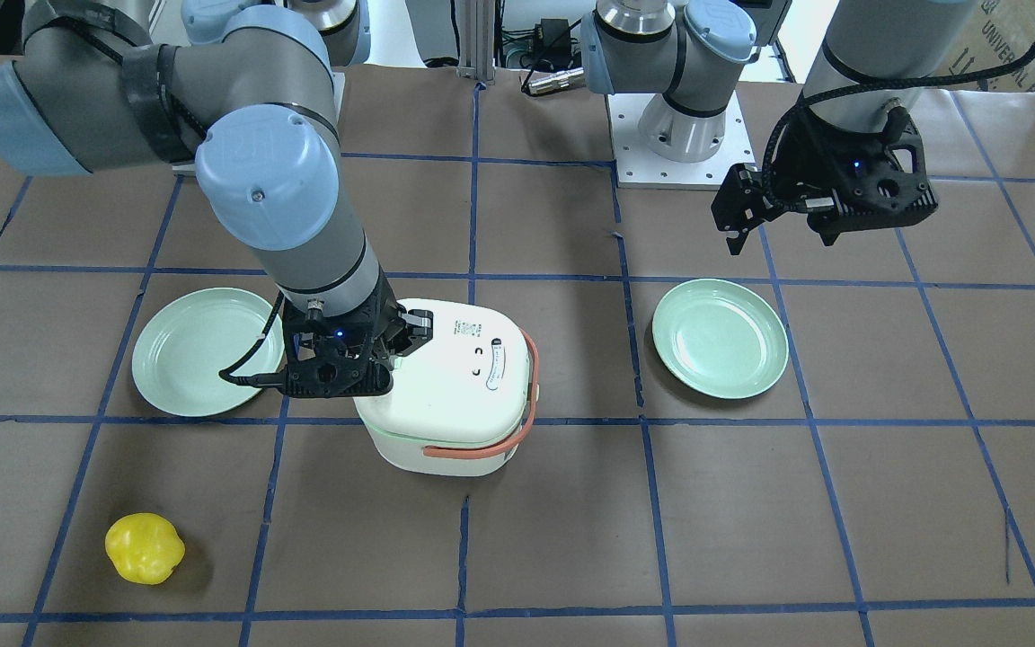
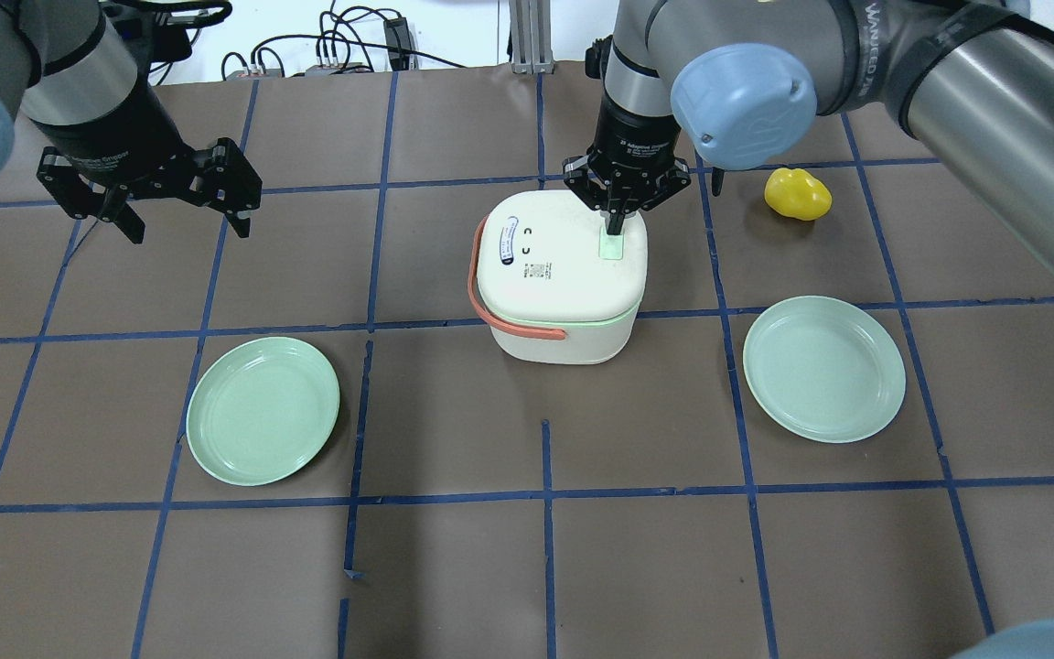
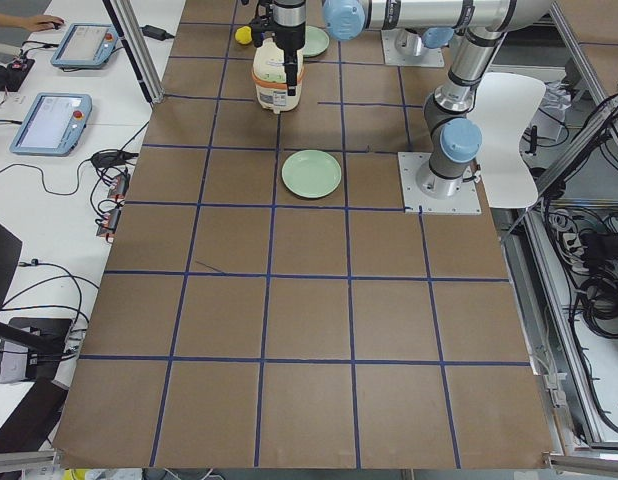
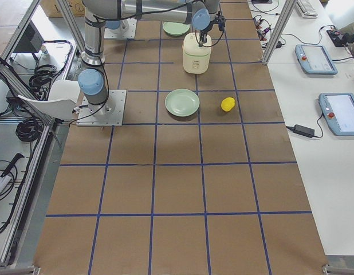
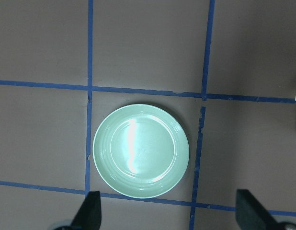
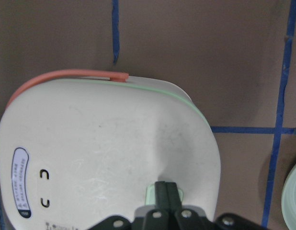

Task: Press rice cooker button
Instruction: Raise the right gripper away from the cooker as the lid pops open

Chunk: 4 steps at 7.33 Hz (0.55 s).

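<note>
Centre of the worktop [image 2: 454,412]: your right fingers [image 2: 614,222], pressed together, touch the green button [image 2: 612,247] atop the cooker [image 2: 562,275]; left fingers [image 5: 89,211] hang spread. Light, rigid shell likely wants a straight-down push.

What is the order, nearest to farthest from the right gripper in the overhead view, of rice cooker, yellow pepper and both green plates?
From the right gripper:
1. rice cooker, directly beneath it, centre.
2. yellow pepper, robot's right, far side.
3. right-side plate, robot's right, nearer side.
4. left-side plate, robot's left.
</note>
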Each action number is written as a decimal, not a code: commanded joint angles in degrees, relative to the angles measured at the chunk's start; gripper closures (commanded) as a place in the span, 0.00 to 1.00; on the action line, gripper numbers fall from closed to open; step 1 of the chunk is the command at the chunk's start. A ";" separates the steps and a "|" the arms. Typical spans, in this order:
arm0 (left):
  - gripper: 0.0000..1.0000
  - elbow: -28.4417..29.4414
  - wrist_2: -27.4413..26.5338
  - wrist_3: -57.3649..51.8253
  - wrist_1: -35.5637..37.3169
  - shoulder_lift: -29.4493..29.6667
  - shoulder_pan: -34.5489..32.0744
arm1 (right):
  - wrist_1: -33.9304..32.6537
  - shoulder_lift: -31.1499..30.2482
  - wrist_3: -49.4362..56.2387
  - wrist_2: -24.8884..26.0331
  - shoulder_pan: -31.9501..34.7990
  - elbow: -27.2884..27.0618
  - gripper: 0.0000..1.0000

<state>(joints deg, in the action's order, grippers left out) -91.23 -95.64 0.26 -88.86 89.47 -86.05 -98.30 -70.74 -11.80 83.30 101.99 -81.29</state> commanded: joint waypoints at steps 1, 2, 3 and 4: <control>0.00 0.00 0.01 0.00 0.01 0.00 0.00 | 2.67 -2.46 -1.73 0.89 0.14 6.80 0.31; 0.00 0.00 0.01 0.00 -0.08 0.00 0.00 | 2.94 -2.73 -1.30 2.12 -1.08 9.71 0.09; 0.00 0.00 0.01 0.00 0.01 0.00 0.00 | 3.81 -2.82 -0.51 4.04 -2.66 10.61 0.05; 0.00 0.00 -0.08 0.00 0.01 0.00 0.00 | 3.82 -3.08 5.24 4.50 -4.59 10.62 0.04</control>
<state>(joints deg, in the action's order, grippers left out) -91.23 -95.64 0.26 -88.88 89.47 -86.05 -94.87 -73.51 -11.31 86.63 99.58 -71.52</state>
